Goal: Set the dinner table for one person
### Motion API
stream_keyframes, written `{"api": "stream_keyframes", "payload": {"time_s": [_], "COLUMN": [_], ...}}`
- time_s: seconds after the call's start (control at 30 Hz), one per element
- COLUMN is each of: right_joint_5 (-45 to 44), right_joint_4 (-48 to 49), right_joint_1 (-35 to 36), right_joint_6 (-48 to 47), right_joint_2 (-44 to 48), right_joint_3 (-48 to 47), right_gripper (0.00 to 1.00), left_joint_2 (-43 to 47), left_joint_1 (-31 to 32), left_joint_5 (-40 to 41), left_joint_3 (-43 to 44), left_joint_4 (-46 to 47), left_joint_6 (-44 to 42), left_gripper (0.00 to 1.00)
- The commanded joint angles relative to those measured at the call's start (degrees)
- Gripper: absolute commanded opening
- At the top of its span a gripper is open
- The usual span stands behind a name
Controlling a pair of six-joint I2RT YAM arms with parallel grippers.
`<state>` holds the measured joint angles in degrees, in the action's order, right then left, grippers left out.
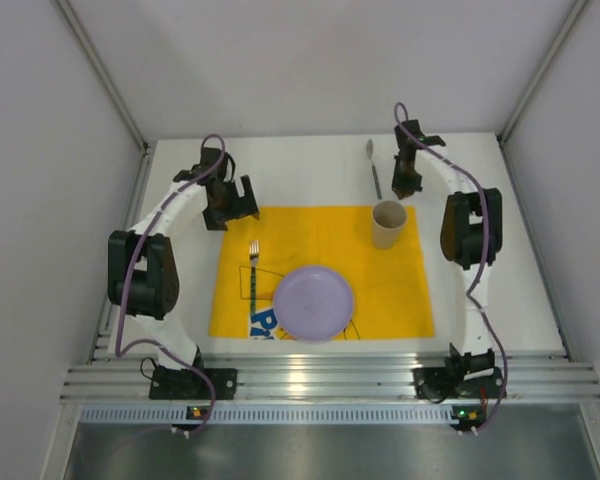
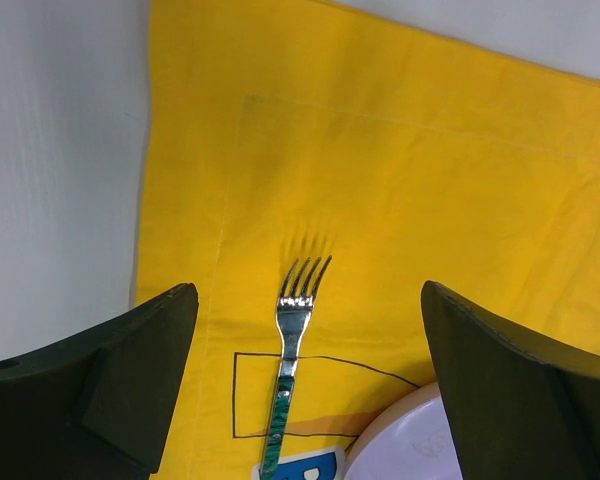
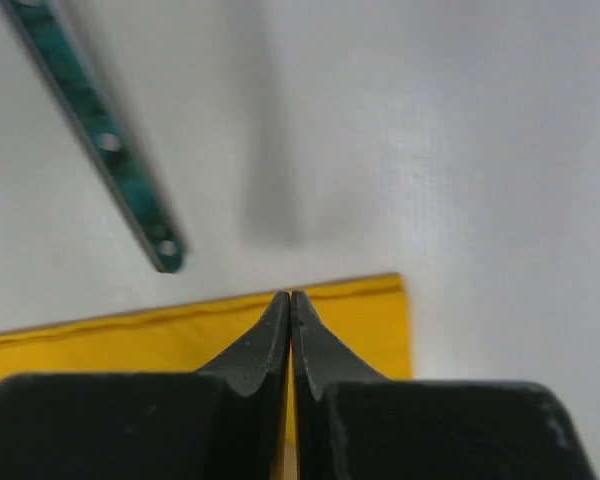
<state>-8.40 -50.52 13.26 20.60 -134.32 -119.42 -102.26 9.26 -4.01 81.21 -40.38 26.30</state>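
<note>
White dinner table [image 1: 310, 170] runs lengthwise left-right; left claw [image 2: 308, 295] gapes, right claw [image 3: 291, 296] closed, empty.

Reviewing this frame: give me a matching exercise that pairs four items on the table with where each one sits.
Things:
1. fork
2. plate
3. cup
4. second utensil

Places:
A. on the bare dinner table, beyond the placemat
B. at the placemat's far right corner
C. on the placemat, left of the plate
D. at the middle of the placemat's near edge

Pairs: 1-C, 2-D, 3-B, 4-A.
</note>
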Motion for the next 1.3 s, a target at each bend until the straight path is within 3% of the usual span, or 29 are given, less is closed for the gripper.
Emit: {"api": "stream_keyframes", "payload": {"time_s": [0.0,0.23,0.3,0.33,0.37,0.47,0.57,0.7,0.9,1.13,1.23,1.27], "right_joint_5": [-4.3,-6.9,-2.8,3.2,4.8,6.2,8.1,10.3,8.7,1.9,-0.7,-1.4], "right_joint_4": [1.7,2.0,4.6,6.0,7.4,7.4,7.1,5.1,6.2,5.4,4.4,3.6], "right_joint_1": [-5.2,-8.6,-8.3,-7.6,-6.9,-3.2,-1.0,-0.2,-0.1,-0.7,-0.6,-0.7], "right_joint_6": [0.9,0.9,-0.2,-2.6,-3.4,-5.8,-6.6,-6.7,-5.1,-5.8,-6.4,-6.5], "right_joint_2": [9.8,19.0,20.6,20.7,20.5,17.4,9.9,-0.4,-9.6,-13.9,-14.5,-14.5], "right_joint_3": [10.2,23.2,24.1,23.7,22.7,14.8,5.5,-10.5,-16.8,-18.2,-17.8,-17.5], "right_gripper": [0.00,0.00,0.00,0.00,0.26,0.71,0.84,0.84,0.80,0.74,0.60,0.51], "left_joint_2": [2.6,2.0,1.7,1.7,1.8,2.1,2.9,4.5,7.1,9.5,9.2,9.0], "left_joint_1": [-0.3,-0.3,-0.3,-0.3,-0.3,-0.3,-0.3,-0.3,-0.3,-0.5,-0.5,-0.5], "left_joint_5": [-2.1,-4.8,-5.6,-6.0,-6.5,-7.1,-6.9,-5.8,-4.3,0.3,0.8,0.9], "left_joint_3": [-1.7,-2.2,-2.2,-2.3,-2.5,-2.8,-3.8,-5.1,-5.5,-6.7,-6.1,-5.8], "left_joint_4": [2.3,4.0,4.2,4.1,4.2,3.7,2.8,2.2,-0.9,-2.9,-3.2,-3.2], "left_joint_6": [-1.4,-2.3,-2.6,-2.7,-2.9,-3.3,-3.5,-3.3,-3.1,-3.5,-3.5,-3.5], "left_gripper": [0.98,0.98,0.99,0.98,0.98,0.99,0.98,0.98,0.99,0.99,0.99,0.99]}}
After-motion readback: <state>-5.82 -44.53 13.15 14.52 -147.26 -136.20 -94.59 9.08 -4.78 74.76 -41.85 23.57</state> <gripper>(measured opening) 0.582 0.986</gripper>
